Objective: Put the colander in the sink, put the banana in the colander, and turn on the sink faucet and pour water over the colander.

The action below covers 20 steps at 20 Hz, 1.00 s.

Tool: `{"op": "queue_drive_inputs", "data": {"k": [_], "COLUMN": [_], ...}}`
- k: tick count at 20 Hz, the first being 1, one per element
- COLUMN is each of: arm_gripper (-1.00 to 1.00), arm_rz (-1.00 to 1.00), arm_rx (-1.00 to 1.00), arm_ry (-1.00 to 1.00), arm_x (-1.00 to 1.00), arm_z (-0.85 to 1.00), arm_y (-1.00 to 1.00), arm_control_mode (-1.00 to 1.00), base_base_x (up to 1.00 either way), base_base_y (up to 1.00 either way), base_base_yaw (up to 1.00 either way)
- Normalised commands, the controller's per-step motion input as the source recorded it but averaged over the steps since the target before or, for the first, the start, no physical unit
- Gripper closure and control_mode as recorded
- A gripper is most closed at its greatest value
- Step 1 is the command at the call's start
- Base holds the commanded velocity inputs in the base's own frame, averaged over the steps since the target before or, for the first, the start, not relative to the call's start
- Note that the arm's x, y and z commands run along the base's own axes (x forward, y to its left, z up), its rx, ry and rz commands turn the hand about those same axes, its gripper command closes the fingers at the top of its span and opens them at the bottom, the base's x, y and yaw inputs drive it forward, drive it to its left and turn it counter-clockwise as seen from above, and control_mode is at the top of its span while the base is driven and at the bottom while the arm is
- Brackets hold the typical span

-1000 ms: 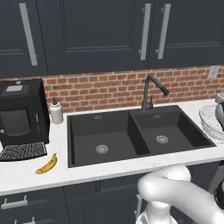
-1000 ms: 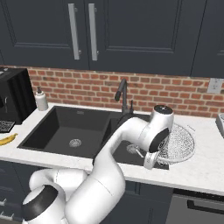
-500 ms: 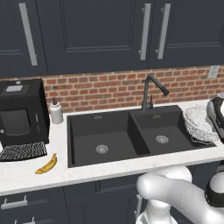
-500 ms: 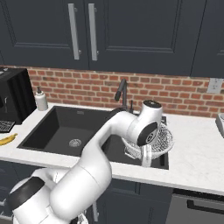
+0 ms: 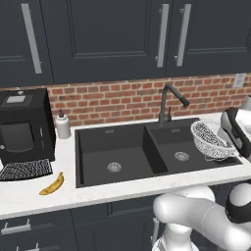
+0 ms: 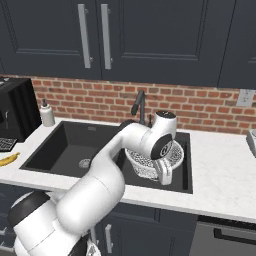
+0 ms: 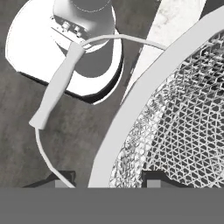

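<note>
The silvery wire-mesh colander (image 5: 208, 141) hangs tilted over the narrower right basin of the black sink (image 5: 112, 149), below and to the right of the dark gooseneck faucet (image 5: 170, 100). My gripper (image 5: 225, 139) is shut on its right rim. In the right base view the colander (image 6: 146, 162) sits low over that basin, with the gripper (image 6: 165, 178) at its near edge. The hand view shows the colander's rim (image 7: 127, 113) running between the finger tips (image 7: 64, 178), and its wire handle (image 7: 57, 89) at the left. The yellow banana (image 5: 52, 184) lies on the counter left of the sink.
A white soap dispenser (image 5: 62, 124) stands by the brick wall. A black coffee machine (image 5: 22, 126) and a flat dark mesh tray (image 5: 24, 169) are at the far left. The wide left basin (image 6: 75, 147) holds nothing but its drain.
The arm has carried the colander leftward, off the right counter and over the narrower basin. The banana has not moved.
</note>
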Motion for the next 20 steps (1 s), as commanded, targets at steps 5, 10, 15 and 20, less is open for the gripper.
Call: {"op": "queue_drive_inputs", "data": {"k": [5, 10, 15, 20], "arm_gripper": [1.0, 1.0, 1.0, 1.0], "arm_rz": [0.13, 0.12, 0.04, 0.07], "arm_rx": [0.02, 0.0, 0.03, 0.02], "arm_ry": [0.0, 0.01, 0.0, 0.0], "arm_x": [0.33, 0.06, 0.36, 0.4], "arm_z": [-0.08, -0.27, -0.15, -0.22], "arm_y": [0.02, 0.21, 0.02, 0.0], "arm_control_mode": [-1.0, -1.0, -1.0, -1.0], "base_base_x": [0.0, 0.0, 0.0, 0.0], "base_base_y": [0.0, 0.0, 0.0, 0.0], "base_base_yaw": [0.0, 0.0, 0.0, 0.0]}}
